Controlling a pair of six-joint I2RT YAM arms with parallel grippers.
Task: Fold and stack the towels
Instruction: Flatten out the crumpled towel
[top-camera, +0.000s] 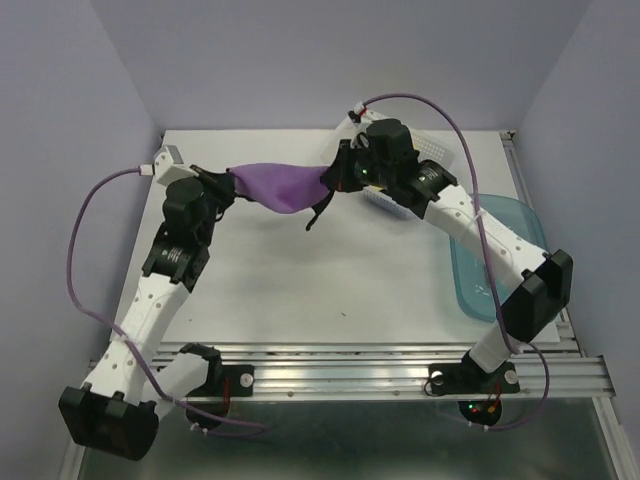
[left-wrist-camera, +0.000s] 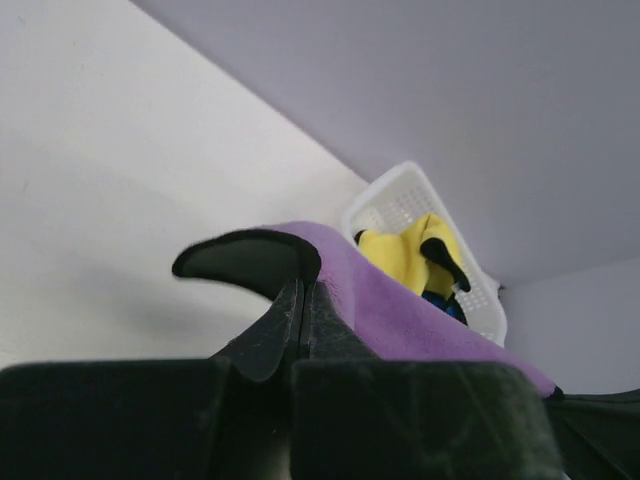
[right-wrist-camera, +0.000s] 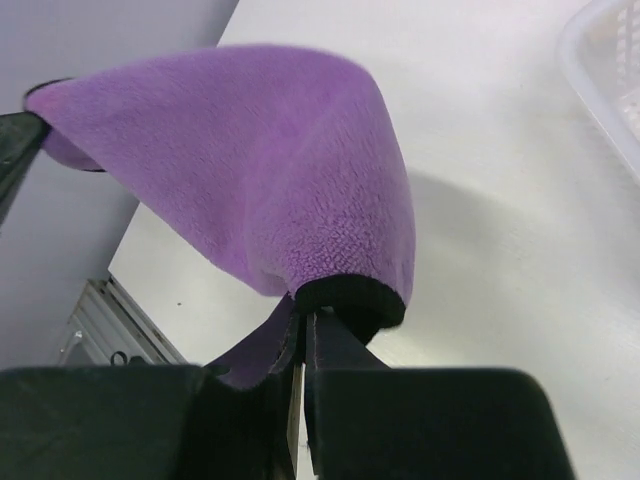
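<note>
Purple towel (top-camera: 280, 187) is strung in the air between my two arms, over the far half of the counter (top-camera: 320, 290). It sags a little in the middle and, as far as I can see, touches nothing below. My left end effector (top-camera: 226, 186) is clenched on its left end: in the left wrist view the fingers (left-wrist-camera: 268, 345) are pressed together with the dark-edged corner pinched between them. My right end effector (top-camera: 330, 180) is likewise clamped on the right end. The right wrist view shows the black hem caught in the closed fingers (right-wrist-camera: 340, 360), with the fleece draping away toward the left arm.

At the far right of the counter, behind the right arm, sits the white perforated basket (left-wrist-camera: 400, 200). A yellow towel (left-wrist-camera: 400, 252) is bunched inside it, its black hem (left-wrist-camera: 445, 262) lies across it, and a bit of blue cloth (left-wrist-camera: 452, 305) just shows beneath. A translucent blue-green tray (top-camera: 520, 225) lies at the right edge, partly under the right forearm and well apart from the held towel.
</note>
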